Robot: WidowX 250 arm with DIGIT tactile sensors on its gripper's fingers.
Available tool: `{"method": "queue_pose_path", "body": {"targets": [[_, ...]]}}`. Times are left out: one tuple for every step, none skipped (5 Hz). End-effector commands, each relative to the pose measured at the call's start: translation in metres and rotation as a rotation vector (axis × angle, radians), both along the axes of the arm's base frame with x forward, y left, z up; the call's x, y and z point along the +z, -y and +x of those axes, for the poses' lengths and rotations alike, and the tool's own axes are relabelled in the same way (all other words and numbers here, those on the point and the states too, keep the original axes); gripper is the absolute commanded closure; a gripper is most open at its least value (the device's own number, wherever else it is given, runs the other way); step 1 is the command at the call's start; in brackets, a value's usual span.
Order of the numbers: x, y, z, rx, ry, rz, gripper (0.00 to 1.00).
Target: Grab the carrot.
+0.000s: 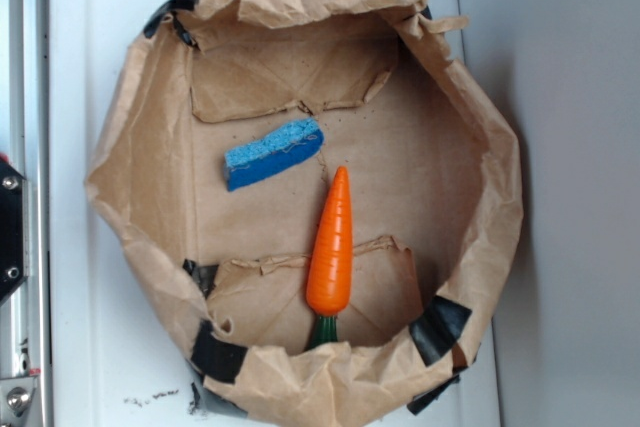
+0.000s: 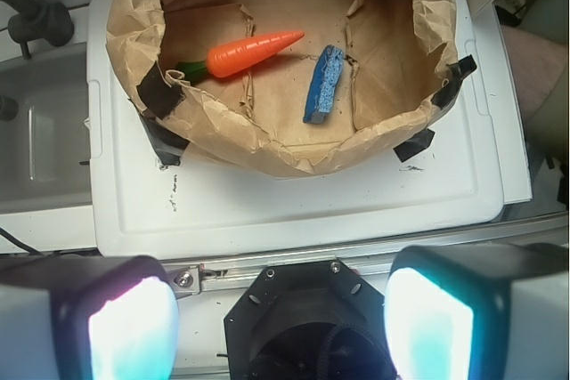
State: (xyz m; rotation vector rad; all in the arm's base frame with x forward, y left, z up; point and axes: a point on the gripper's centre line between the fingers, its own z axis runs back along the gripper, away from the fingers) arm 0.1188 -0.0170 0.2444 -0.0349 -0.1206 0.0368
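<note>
The orange carrot [image 1: 331,244] lies on the floor of a brown paper bag basin [image 1: 120,197], its tip toward the blue sponge [image 1: 273,154] and its dark green stem [image 1: 322,332] at the near rim. In the wrist view the carrot [image 2: 253,52] lies left of the sponge [image 2: 323,84] inside the bag [image 2: 267,144]. My gripper [image 2: 280,331] is open and empty, its two pads wide apart, high above the robot's black base and well back from the bag. The gripper does not show in the exterior view.
The bag sits on a white tray-like surface [image 1: 70,97], with black tape patches [image 1: 438,330] on its rim. A metal rail [image 1: 25,47] and black base plate [image 1: 10,227] lie at the left. A black base [image 2: 303,318] and a grey sink area [image 2: 40,140] show in the wrist view.
</note>
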Motion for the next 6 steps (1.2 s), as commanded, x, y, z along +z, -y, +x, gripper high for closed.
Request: {"method": "queue_pose_path", "body": {"targets": [[0.000,0.000,0.000,0.000,0.000,0.000,0.00],[-0.014,0.012,0.025,0.022,-0.079,-0.030,0.00],[-0.022,0.012,0.047,0.223,-0.092,-0.004,0.00],[-0.026,0.007,0.066,0.469,-0.063,-0.068,0.00],[-0.035,0.006,0.065,0.670,0.019,-0.095,0.00],[-0.034,0.004,0.084,0.706,0.027,-0.131,0.00]]}}
